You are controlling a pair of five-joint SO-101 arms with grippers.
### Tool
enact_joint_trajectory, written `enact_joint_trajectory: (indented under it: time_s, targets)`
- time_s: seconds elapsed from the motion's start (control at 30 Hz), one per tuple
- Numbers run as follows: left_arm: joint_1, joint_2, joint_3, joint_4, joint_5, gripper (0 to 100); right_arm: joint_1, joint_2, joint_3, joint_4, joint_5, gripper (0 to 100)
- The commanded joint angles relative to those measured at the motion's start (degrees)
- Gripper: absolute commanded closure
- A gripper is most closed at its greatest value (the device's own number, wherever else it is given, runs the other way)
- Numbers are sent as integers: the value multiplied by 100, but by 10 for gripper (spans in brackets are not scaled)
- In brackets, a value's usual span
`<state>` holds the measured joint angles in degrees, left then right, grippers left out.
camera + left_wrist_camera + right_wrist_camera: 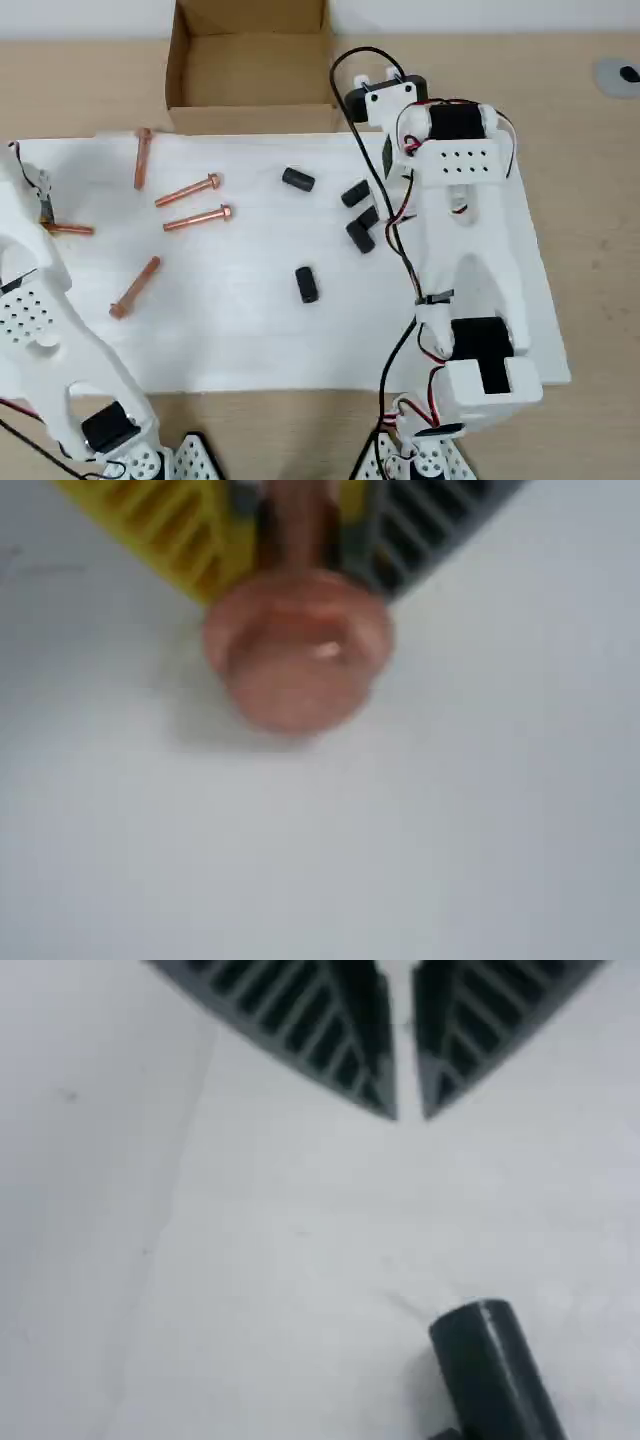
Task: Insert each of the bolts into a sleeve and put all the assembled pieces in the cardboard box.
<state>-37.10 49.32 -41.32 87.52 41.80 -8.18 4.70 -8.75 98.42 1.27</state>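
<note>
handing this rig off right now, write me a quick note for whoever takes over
Left pincer: shut on one bolt, at the left edge of the white sheet.
Right pincer: slightly open, holding nothing, low over the sheet near a sleeve.
Loose bolts: four lie on the left half of the sheet.
Loose sleeves: scattered from the middle of the sheet to the right.
Cardboard box: behind the sheet, nothing visible inside.
Done: one bolt gripped; no bolt is in a sleeve.
Left: fit every bolt into a sleeve and box them all.
</note>
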Motion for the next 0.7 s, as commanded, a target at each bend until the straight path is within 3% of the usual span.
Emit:
enact_joint_trajectory:
  time_s: [0.0,0.23,0.33,0.53,0.67]
  targets:
    - [-35,48,-651,1073,-308,992,-75,-31,-303,35,9,988]
    - [633,-611,-1468,1310,-3042,995,-268,-13,-286,26,44,988]
    - [721,-1393,-1134,1310,-3464,996,-523,40,-189,-255,290,987]
    - [853,-3240,141,1310,-4193,994,-1121,347,-198,-404,2163,987]
    - [1055,-4505,1477,1301,-4870,993,-1464,760,-224,-396,2048,987]
